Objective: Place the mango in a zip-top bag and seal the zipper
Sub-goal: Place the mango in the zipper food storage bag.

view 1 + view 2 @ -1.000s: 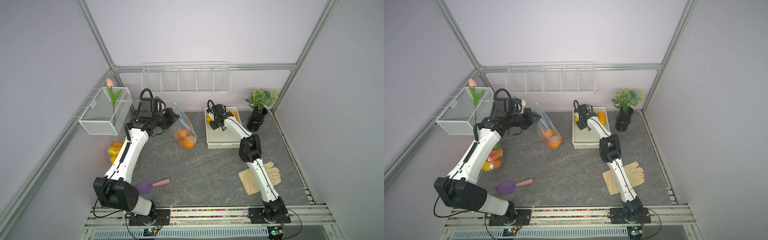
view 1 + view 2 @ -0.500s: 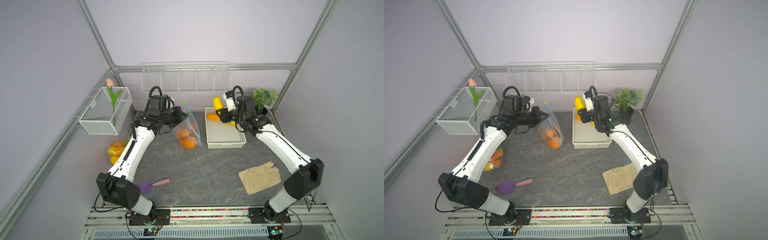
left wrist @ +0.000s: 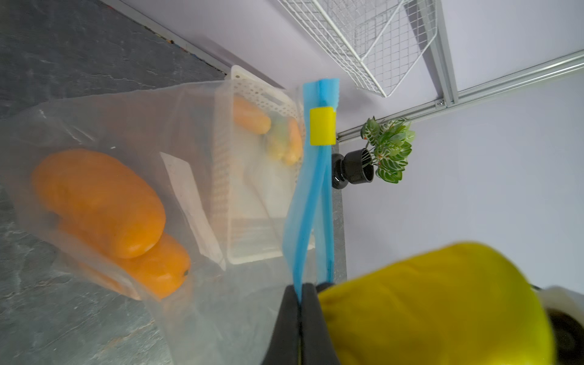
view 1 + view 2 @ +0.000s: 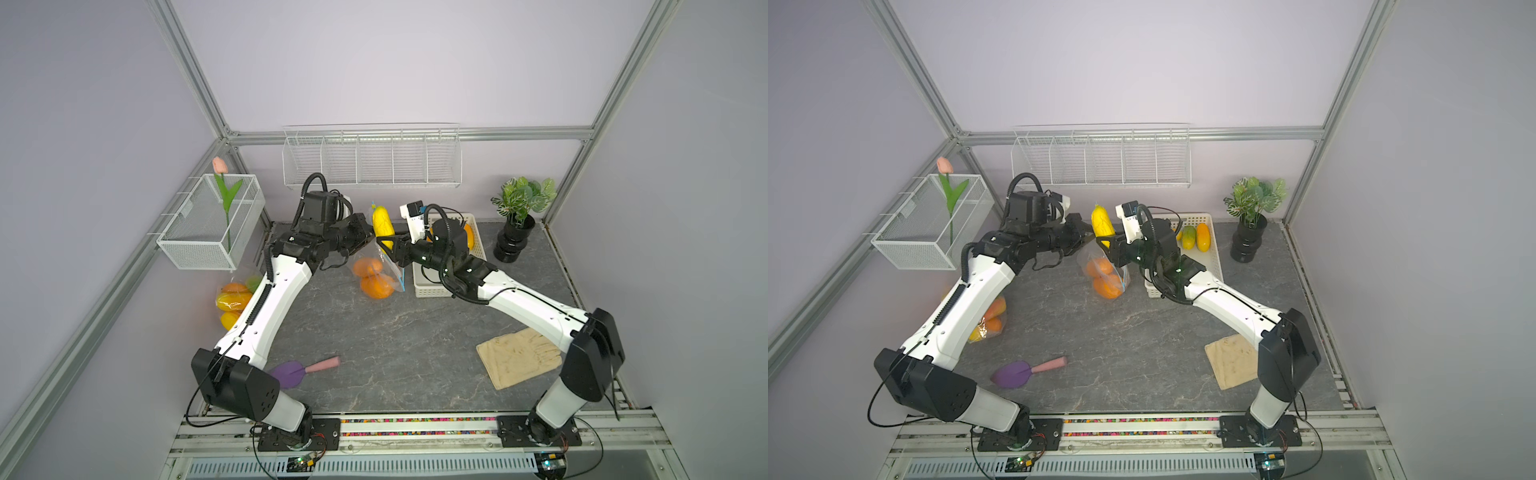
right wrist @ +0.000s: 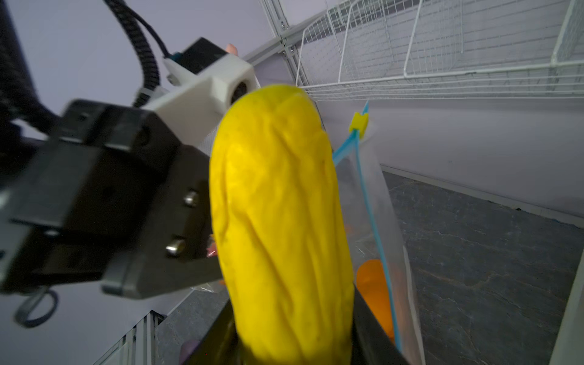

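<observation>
R gripper, tight on the yellow mango, should tip it slowly into the bag beside it (L gripper pinches the blue rim).

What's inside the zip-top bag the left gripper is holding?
Two orange mangoes lie at the bottom of the zip-top bag, seen through clear plastic. The yellow mango in the right gripper is outside it. Anything beneath them is hidden.

The mango looks matt and wrinkled, the plastic bag glossy.
</observation>
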Motion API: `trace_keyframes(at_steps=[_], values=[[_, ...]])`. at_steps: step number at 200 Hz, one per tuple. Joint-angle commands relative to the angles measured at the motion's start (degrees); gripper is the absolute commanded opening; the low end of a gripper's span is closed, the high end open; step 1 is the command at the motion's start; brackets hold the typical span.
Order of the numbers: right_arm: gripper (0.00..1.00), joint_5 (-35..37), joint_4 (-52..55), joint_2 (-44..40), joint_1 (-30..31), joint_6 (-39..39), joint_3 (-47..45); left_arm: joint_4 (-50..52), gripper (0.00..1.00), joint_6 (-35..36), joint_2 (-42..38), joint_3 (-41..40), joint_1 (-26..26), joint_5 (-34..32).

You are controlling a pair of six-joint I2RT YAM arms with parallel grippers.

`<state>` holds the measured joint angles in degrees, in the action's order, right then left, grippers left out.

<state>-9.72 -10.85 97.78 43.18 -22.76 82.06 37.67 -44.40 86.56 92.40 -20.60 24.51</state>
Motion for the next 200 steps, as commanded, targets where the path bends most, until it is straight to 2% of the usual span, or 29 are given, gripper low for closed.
trace_keyframes(at_steps=[1, 18, 31, 69, 114, 133, 160, 178, 190, 200], values=[[0.35, 1.97, -1.43, 0.92, 0.57, -0.89, 0.18, 0.13, 0.00, 1.11, -2.42, 0.14, -0.77, 0.96], [0.40, 1.64, -1.46, 1.40, 0.48, 0.01, -0.05, 0.30, 0.00, 1.25, -3.26, -0.68, 0.19, 0.96], [0.47, 1.92, -0.77, 1.86, 0.40, 0.57, 0.03, 0.31, 0.00, 1.09, -3.99, -1.30, 1.32, 1.46], [0.83, 0.52, 0.37, 2.20, -0.55, 2.20, -0.62, -0.38, 0.00, 1.32, -6.12, -3.43, 4.14, 1.22], [0.93, -0.39, 5.83, -1.61, -1.81, 3.27, 1.43, -0.17, 0.00, 2.14, -5.32, -3.52, 4.70, 1.59], [0.95, 2.55, 9.63, -5.61, -3.86, 2.62, 0.26, 0.12, 0.00, 2.74, -5.26, -3.45, 5.36, 1.46], [0.98, 8.61, 13.52, -11.07, -10.27, 1.62, -6.37, 0.29, 0.00, 3.46, -5.02, -3.06, 5.77, 1.50], [0.98, 8.31, 15.12, -12.37, -15.79, -0.14, -9.92, 0.47, 0.00, 3.96, -4.59, -2.65, 5.80, 1.50], [0.99, 10.19, 16.26, -11.52, -18.09, -0.09, -10.77, 0.02, 0.00, 3.82, -4.15, -2.58, 5.82, 1.71], [0.98, 13.15, 21.36, -8.40, -19.25, 1.44, -7.61, -0.51, 0.00, 3.32, -3.87, -2.65, 5.79, 2.02]])
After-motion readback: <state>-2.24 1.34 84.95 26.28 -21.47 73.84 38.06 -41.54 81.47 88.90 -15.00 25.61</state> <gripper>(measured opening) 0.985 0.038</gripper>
